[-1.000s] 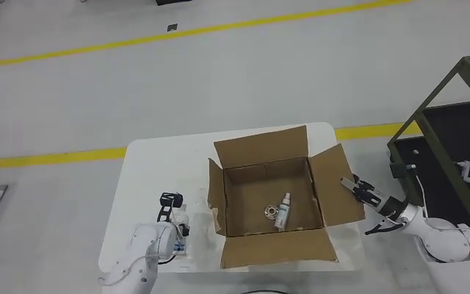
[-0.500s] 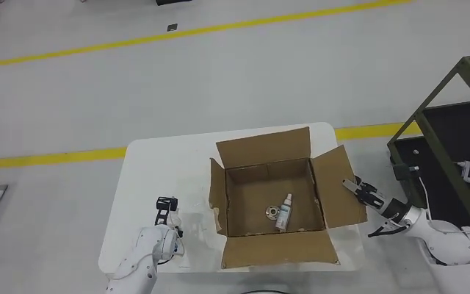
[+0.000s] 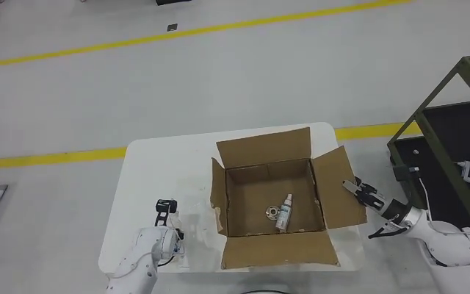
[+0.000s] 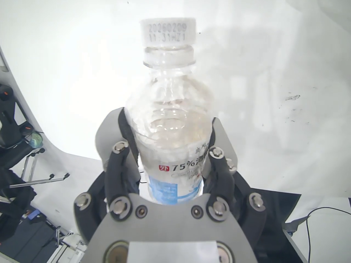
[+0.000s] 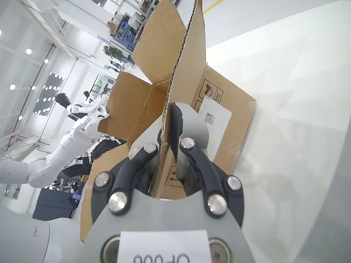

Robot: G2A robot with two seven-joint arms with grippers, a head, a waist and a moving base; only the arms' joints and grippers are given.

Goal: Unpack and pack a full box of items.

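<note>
An open cardboard box (image 3: 273, 253) stands in the middle of the white table (image 3: 158, 165). On its floor lie a small white spray bottle (image 3: 283, 209) and a metal ring (image 3: 270, 212). At the table's near left, my left gripper (image 3: 169, 220) (image 4: 167, 121) is opening around a clear plastic bottle (image 4: 168, 105) with a white cap and a blue-and-white label, its cap pointing away from the wrist. My right gripper (image 3: 353, 187) (image 5: 171, 135) is shut on the edge of the box's right flap (image 3: 336, 184) (image 5: 189, 45), one finger on each side of the cardboard.
A dark green cart (image 3: 433, 140) stands just off the table's right side, close to the right arm. The box's left flap (image 3: 217, 198) stands nearly upright, torn at its edge. Bare table lies between the left gripper and the box.
My left arm has drawn back a little toward the table's near edge with the bottle. The right gripper and the flap it holds shifted slightly to the right.
</note>
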